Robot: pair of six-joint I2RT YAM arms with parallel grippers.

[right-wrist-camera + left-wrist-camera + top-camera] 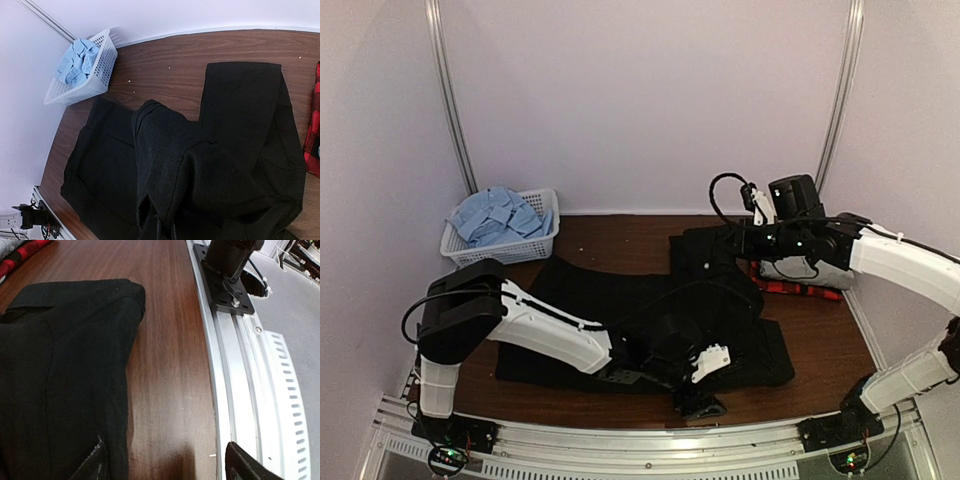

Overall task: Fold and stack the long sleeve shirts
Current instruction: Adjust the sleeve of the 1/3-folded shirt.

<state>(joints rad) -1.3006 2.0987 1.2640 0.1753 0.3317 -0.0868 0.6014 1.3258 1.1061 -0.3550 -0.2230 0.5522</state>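
The black shirt (570,300) is spread across the middle of the table (170,340), its long axis running left to right, and one end is folded up toward the back right. There a ridge of it is drawn up to the right gripper (740,240). That gripper's fingers are buried in cloth in its own wrist view, but it is taken to be clamped shut on that fold. The left gripper (165,450) is held low at the near right of the shirt, close to the rail (240,365), with its fingers spread wide and nothing between them. Mostly bare wood is seen in the gap. Only the finger on the far side is met by the shirt's edge, which runs straight ahead of the gripper, parallel to the rail, and ends in a rounded corner. The cloth therefore lies to the gripper's far side, not between the fingers, so a sideways shift away from the rail is judged to be needed before that near edge can be caught. The left arm is much the nearer to that edge. The plaid shirt (800,288) is at the right, and the blue shirt (495,215) is in the basket (545,240).
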